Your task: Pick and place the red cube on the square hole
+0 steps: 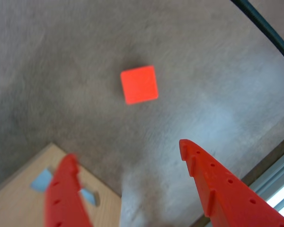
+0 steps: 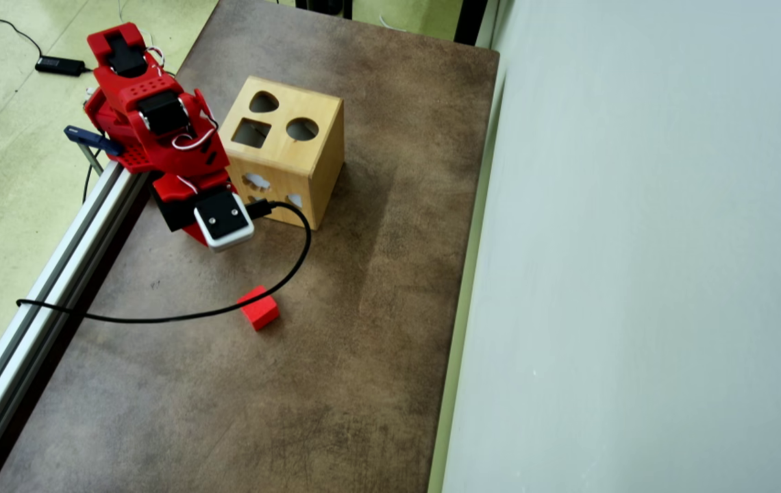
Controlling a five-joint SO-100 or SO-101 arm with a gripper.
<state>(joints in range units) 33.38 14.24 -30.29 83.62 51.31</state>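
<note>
While the red cube lies untouched on the table, well apart from the wooden box, my gripper hangs spread and empty. Picking up and delivery to the box's square hole remain.

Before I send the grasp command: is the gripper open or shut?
Open. In the wrist view the gripper shows its two red fingers spread wide apart, bare tabletop between them, the red cube lying untouched beyond.

Black cable across brown tabletop; aluminium rail alongside.
</note>
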